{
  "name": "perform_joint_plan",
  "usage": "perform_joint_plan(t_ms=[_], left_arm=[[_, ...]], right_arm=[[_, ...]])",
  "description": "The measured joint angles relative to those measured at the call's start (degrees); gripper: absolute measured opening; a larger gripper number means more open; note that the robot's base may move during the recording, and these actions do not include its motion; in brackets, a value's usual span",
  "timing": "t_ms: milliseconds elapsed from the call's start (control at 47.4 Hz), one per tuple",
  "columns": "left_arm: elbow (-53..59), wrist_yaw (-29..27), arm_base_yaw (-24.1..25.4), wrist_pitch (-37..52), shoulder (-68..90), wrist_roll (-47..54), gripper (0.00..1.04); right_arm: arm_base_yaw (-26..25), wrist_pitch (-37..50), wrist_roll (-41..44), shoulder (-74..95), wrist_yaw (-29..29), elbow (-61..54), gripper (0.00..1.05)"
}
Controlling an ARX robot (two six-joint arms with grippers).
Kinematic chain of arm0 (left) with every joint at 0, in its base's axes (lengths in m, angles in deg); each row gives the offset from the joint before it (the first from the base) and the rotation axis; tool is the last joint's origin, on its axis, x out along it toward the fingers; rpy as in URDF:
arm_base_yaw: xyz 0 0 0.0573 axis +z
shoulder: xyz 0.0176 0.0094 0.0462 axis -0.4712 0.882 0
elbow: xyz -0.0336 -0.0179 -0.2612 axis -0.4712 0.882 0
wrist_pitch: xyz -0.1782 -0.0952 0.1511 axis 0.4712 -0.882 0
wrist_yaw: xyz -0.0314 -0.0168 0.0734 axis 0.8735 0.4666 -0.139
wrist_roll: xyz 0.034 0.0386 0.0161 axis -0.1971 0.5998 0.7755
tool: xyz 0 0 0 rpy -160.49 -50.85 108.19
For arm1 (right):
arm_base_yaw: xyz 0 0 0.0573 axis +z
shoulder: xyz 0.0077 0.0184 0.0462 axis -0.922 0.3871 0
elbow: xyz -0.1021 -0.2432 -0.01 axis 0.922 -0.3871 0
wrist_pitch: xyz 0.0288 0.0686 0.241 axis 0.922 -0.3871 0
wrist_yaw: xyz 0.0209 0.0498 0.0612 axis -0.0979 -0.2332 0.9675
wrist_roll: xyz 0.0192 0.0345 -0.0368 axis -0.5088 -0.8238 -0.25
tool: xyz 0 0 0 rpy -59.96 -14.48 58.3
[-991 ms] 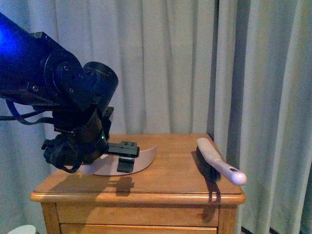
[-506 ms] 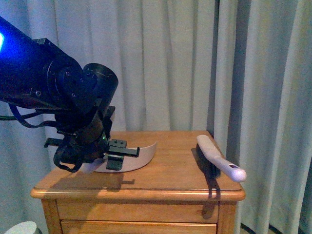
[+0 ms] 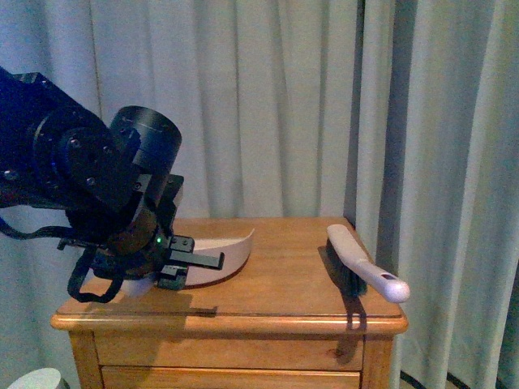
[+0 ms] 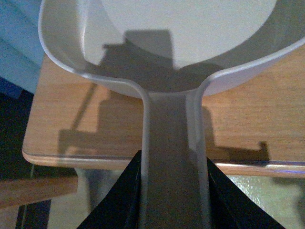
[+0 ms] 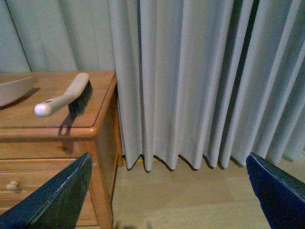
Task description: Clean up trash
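Currently, the left gripper [image 4: 172, 157] is closed on the handle of the beige dustpan [image 3: 220, 256], one black finger on each side. The pan sits over the left part of the wooden cabinet [image 3: 280, 279] top. The brush [image 3: 362, 265] lies on the right part. The right gripper [image 5: 168, 155] hangs beside the cabinet, fingers spread wide. The location of the trash cannot be determined in these views.

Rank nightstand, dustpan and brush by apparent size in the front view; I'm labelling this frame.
1. nightstand, largest.
2. dustpan and brush look alike; the left arm hides part of the dustpan, so I won't rank them.
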Motion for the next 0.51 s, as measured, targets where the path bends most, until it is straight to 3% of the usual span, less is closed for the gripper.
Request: perform_joint_plan(t_ms=[506], left_arm=[[29.0, -0.02, 0.13, 35.74, -30.32, 10.29, 0.28]], right_arm=[[0.0, 0.0, 0.0, 0.0, 0.0, 0.0, 0.97]])
